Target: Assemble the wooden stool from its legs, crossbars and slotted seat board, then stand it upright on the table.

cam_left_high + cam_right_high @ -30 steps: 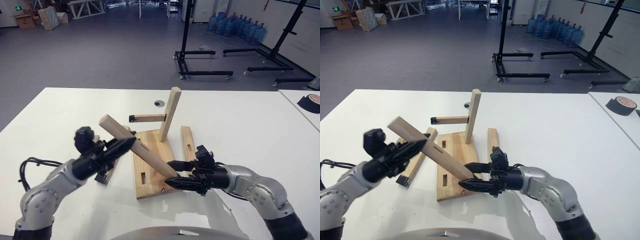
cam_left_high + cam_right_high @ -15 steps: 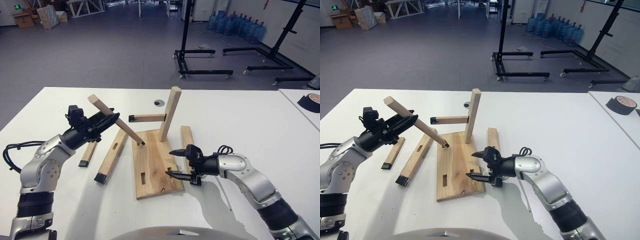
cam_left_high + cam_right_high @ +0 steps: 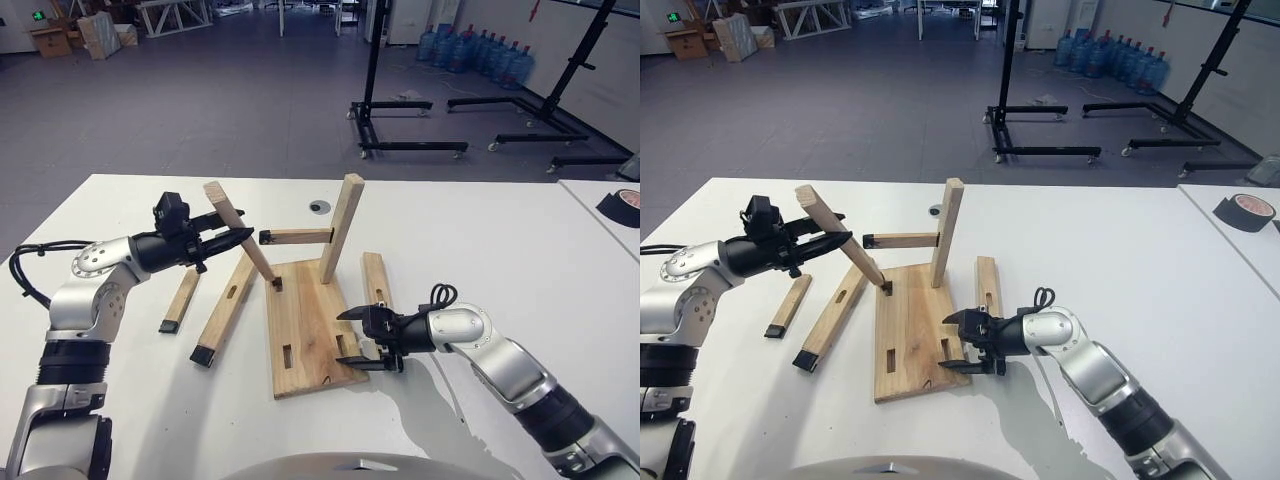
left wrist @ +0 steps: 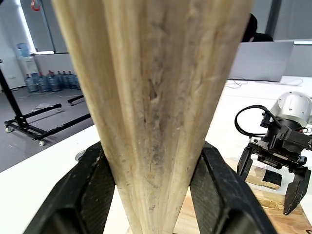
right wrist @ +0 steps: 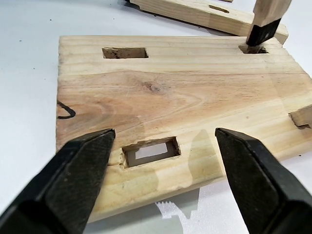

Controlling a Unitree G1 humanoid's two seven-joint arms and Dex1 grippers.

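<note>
The slotted seat board (image 3: 305, 335) lies flat on the white table. One leg (image 3: 342, 225) stands upright in its far right slot, with a crossbar (image 3: 297, 237) sticking out to the left. My left gripper (image 3: 238, 238) is shut on a second leg (image 3: 243, 240), tilted, its black tip at the board's far left slot (image 3: 275, 285). In the left wrist view the fingers (image 4: 92, 190) clamp this leg (image 4: 156, 97). My right gripper (image 3: 342, 338) is open at the board's near right edge, jaws either side of a near slot (image 5: 150, 149).
A long leg (image 3: 228, 305) and a short bar (image 3: 180, 298) lie left of the board; another leg (image 3: 377, 283) lies along its right side. A round cable hole (image 3: 318, 207) is behind the stool parts. A black tape roll (image 3: 620, 205) sits far right.
My left arm has swung its leg steeper and moved right, keeping the black tip by the far left slot. The right gripper stays open at the board's near right edge.
</note>
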